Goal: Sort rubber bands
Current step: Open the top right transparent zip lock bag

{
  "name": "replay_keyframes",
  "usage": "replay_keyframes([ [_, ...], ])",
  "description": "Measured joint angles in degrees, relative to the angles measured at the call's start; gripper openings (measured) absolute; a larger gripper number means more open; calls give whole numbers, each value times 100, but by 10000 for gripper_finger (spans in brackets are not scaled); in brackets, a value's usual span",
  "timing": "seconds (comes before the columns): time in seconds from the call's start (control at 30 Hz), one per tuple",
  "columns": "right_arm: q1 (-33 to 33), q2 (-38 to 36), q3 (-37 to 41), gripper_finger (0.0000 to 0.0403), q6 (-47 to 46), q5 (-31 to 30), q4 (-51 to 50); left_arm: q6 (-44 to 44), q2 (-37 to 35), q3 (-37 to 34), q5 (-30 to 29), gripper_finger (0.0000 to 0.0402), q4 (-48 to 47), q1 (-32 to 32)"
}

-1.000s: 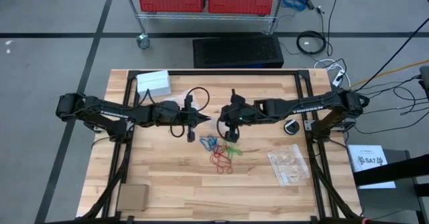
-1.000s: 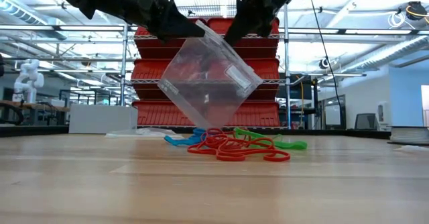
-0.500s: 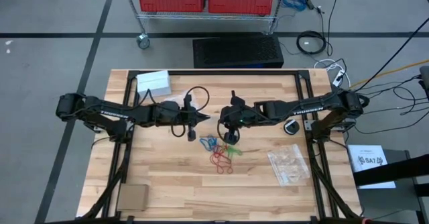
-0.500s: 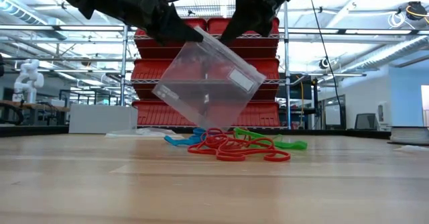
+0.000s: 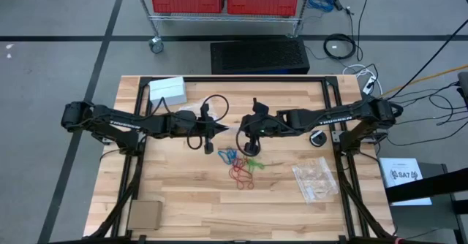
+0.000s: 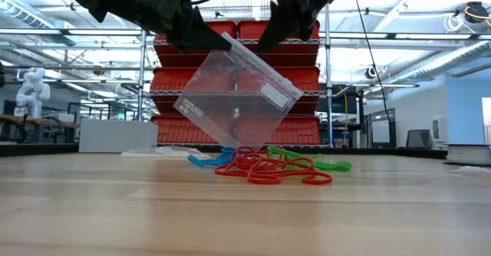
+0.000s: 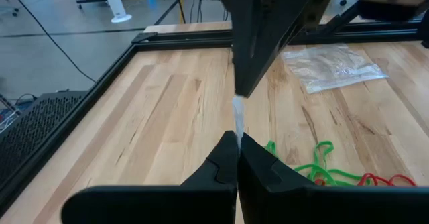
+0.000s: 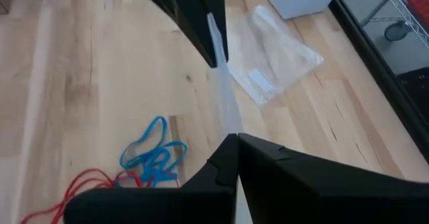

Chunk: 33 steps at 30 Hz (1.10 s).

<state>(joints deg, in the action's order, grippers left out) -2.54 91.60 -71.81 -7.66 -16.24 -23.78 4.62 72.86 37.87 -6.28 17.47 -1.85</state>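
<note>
Low view shows a clear bag (image 6: 236, 89) hanging tilted in the air above the table (image 6: 115, 210), held at its top edge from both sides. The left gripper (image 6: 201, 37) pinches one upper corner and the right gripper (image 6: 270, 38) pinches the upper edge partway along, each with its fingers pressed together on the plastic. A white label patch sits on the bag's lower right part.

Below the bag lie the rubber bands (image 6: 268, 165) in a loose tangle on the wood: red loops in front, blue ones to the left and green ones to the right. The bag's lowest corner hangs just above them; whether it touches them cannot be told.

From above, both arms reach toward the middle of the table, and the grippers (image 5: 219, 131) (image 5: 248, 136) meet near each other just behind the bands (image 5: 241, 167). A pile of clear bags (image 5: 314, 180) lies well apart to the right, a white box (image 5: 167, 90) sits near the far left corner, and a brown card (image 5: 143, 215) lies near the front left corner.

Left wrist view shows its closed fingers (image 7: 224, 163) gripping the bag's thin edge (image 7: 238, 120), with green bands (image 7: 315, 167) beside them.
</note>
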Motion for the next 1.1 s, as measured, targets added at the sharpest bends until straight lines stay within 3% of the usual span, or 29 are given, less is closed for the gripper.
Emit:
replay_keyframes([
  [0.83, 56, 254, 0, 3, -113, 296, 248, 15, 0, 0, -2, 0, -81, 0],
  [1.1, 56, 124, 0, 73, -110, 298, 113, 14, 2, 0, -2, 0, -220, -1],
])
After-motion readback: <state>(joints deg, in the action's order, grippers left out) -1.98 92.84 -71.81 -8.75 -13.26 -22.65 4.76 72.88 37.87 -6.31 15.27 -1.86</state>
